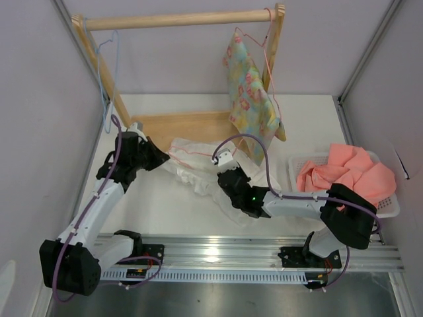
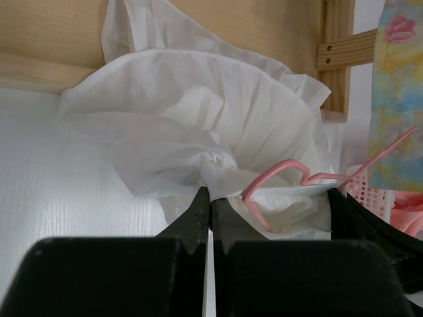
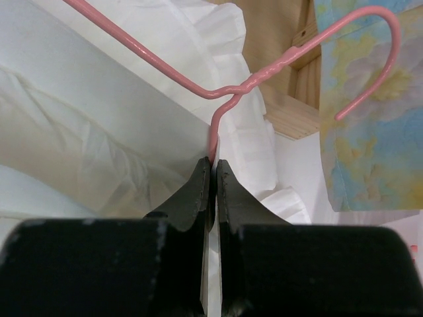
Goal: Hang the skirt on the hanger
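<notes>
White bench [image 1: 165,211], wooden rack [image 1: 173,125] at back. Skirt [image 1: 188,173] crumpled on bench before rack base, between arms. Hanger [image 3: 254,78] lies on skirt. Left tool [image 2: 210,198] pinched on skirt edge. Right tool [image 3: 213,168] closed on hanger wire below hook.

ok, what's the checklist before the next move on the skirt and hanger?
1. Right gripper shut on hanger wire below the twist: ok.
2. Left gripper shut on skirt fabric: ok.
3. Hanger shoulders inside the skirt: cannot tell; one arm lies over the cloth.
4. Hanger's hook clear of the skirt: ok.
5. Skirt spread out: not ok, bunched.
</notes>
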Controlling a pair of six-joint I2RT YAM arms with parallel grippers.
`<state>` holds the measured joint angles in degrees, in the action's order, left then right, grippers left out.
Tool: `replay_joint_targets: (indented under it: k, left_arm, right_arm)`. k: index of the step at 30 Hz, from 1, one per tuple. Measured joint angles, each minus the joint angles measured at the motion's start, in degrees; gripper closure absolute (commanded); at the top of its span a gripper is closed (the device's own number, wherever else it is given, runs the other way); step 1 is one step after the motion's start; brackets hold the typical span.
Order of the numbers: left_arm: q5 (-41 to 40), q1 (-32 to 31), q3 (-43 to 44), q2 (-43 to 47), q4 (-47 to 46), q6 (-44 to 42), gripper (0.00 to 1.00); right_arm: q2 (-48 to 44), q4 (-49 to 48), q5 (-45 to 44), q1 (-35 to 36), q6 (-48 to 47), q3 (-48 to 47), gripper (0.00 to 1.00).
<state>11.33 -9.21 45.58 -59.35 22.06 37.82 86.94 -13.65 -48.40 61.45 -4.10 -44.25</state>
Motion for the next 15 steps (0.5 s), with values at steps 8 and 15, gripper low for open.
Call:
replay_joint_targets:
  k: [8, 15]
  left_arm:
    - [-0.7, 0.1, 5.2, -0.4, 4.8, -1.9, 1.00]
    - [-2.1, 0.3, 9.2, -2.3, 9.3, -4.5, 1.00]
  right_arm:
    - [0.9, -5.1, -6.6, 3.9, -2.4, 1.5, 1.00]
    - [6.2, -9.0, -14.7, 7.6, -4.1, 1.5, 1.00]
